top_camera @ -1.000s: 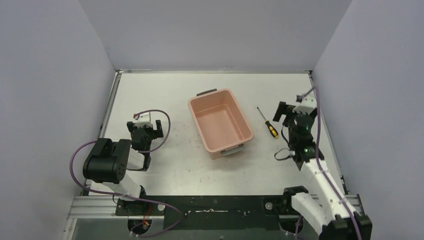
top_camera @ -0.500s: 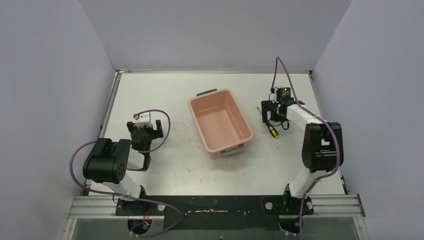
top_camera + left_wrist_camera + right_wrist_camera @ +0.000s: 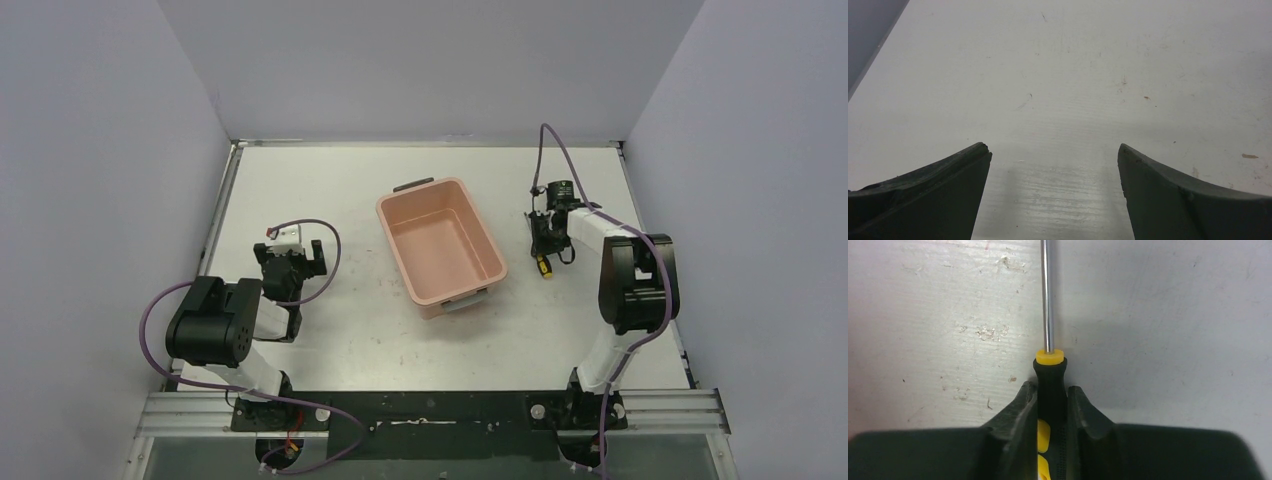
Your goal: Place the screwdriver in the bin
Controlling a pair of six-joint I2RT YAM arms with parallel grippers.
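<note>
The screwdriver (image 3: 1050, 375) lies on the white table right of the bin, its thin metal shaft pointing away from the wrist camera. My right gripper (image 3: 1051, 390) is shut on its black-and-yellow handle, one finger on each side. From above, the right gripper (image 3: 543, 238) stands over the screwdriver (image 3: 543, 264), of which only the handle end and the tip part of the shaft show. The salmon-pink bin (image 3: 441, 246) sits mid-table, with nothing in it. My left gripper (image 3: 290, 258) hovers at the left, and its own view shows the left gripper (image 3: 1053, 150) open over bare table.
Grey walls close in the table on the left, the back and the right. The table surface (image 3: 1168, 330) around the screwdriver is scuffed. Purple cables loop off both arms.
The right arm has swung out over the screwdriver and come down on it. Its jaws, open before, have shut on the handle. The left arm and the bin have not moved.
</note>
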